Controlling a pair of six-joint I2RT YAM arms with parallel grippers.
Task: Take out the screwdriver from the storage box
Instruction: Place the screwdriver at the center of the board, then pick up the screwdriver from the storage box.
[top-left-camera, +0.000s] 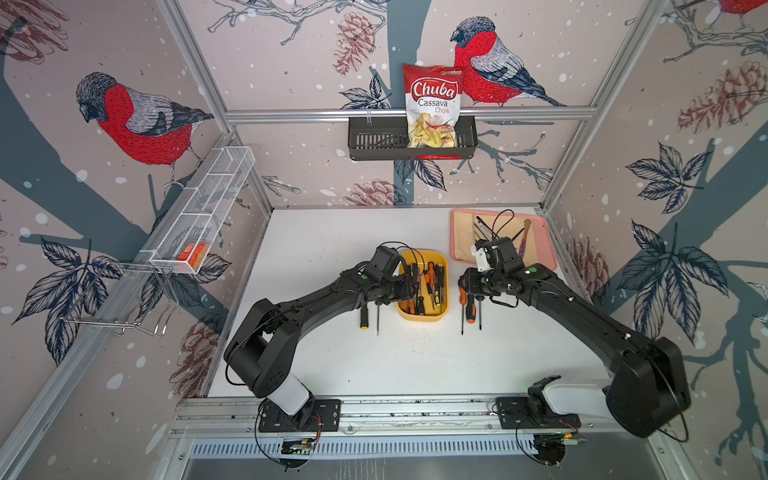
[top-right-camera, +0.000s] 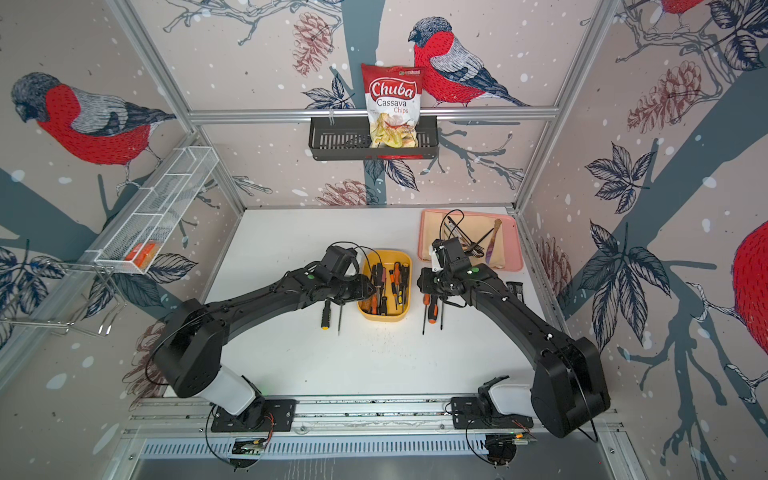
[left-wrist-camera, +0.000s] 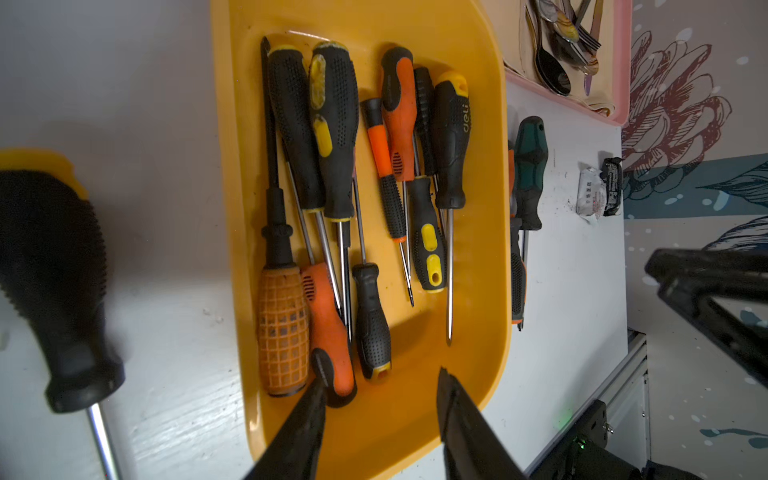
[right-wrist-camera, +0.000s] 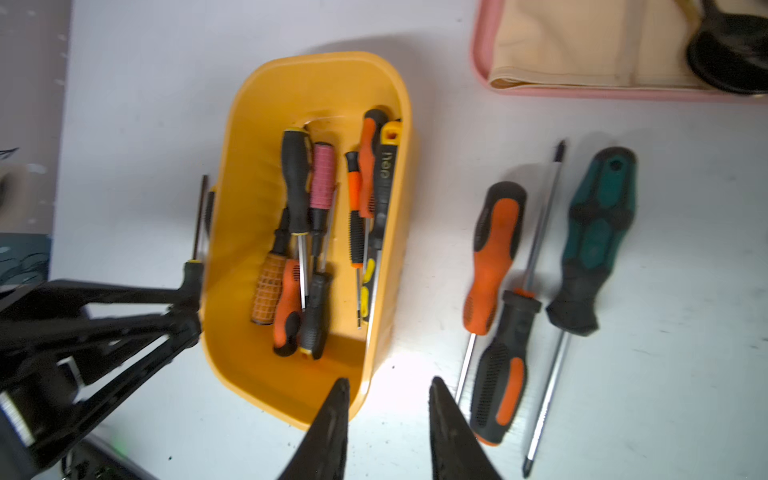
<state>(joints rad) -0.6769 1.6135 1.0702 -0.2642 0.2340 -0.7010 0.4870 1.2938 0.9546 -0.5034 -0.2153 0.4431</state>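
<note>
Shallow yellow plastic storage box (top-left-camera: 423, 317) of black-, orange- and yellow-handled screwdrivers (left-wrist-camera: 332, 137), mid-desk between both arms.
White desk (top-left-camera: 332, 257), bird-print walls (top-left-camera: 137, 124). The left end effector (left-wrist-camera: 380, 386) hangs released over the box's near-left corner. The right end effector (right-wrist-camera: 388, 384), released, is beside its right wall. In both top views the left arm hides the left rim.

A robot lab booth: aluminium frame (top-left-camera: 291, 115), bird-print panels (top-left-camera: 137, 124), 2 arms (top-left-camera: 316, 299) bolted to a rail (top-left-camera: 415, 409).
</note>
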